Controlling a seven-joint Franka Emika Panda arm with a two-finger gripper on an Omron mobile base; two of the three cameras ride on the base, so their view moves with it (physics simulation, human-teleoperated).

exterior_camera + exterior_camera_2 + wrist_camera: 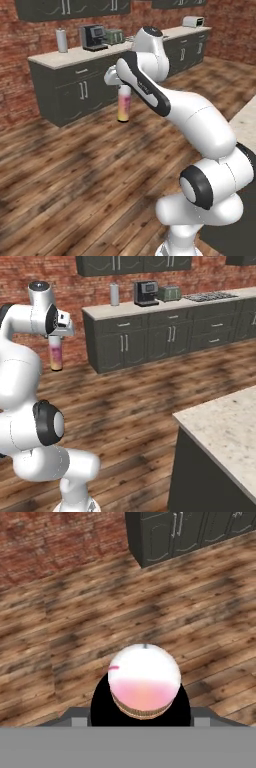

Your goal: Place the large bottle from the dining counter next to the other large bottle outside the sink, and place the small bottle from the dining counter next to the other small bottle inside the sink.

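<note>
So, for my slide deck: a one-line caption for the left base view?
Pincer carries the large bottle upright above the wooden floor.

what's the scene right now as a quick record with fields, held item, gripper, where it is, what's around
held item: large bottle, pink at top fading to yellow-orange at bottom, hanging upright
gripper: gripper shut on the bottle's top end
position: in the air above the wooden floor, touching no surface
behind it: dark cabinets under a beige kitchen counter
on that counter: coffee machine, toaster, paper towel roll
nearby: corner of the dining counter at the right base view's lower right
</note>
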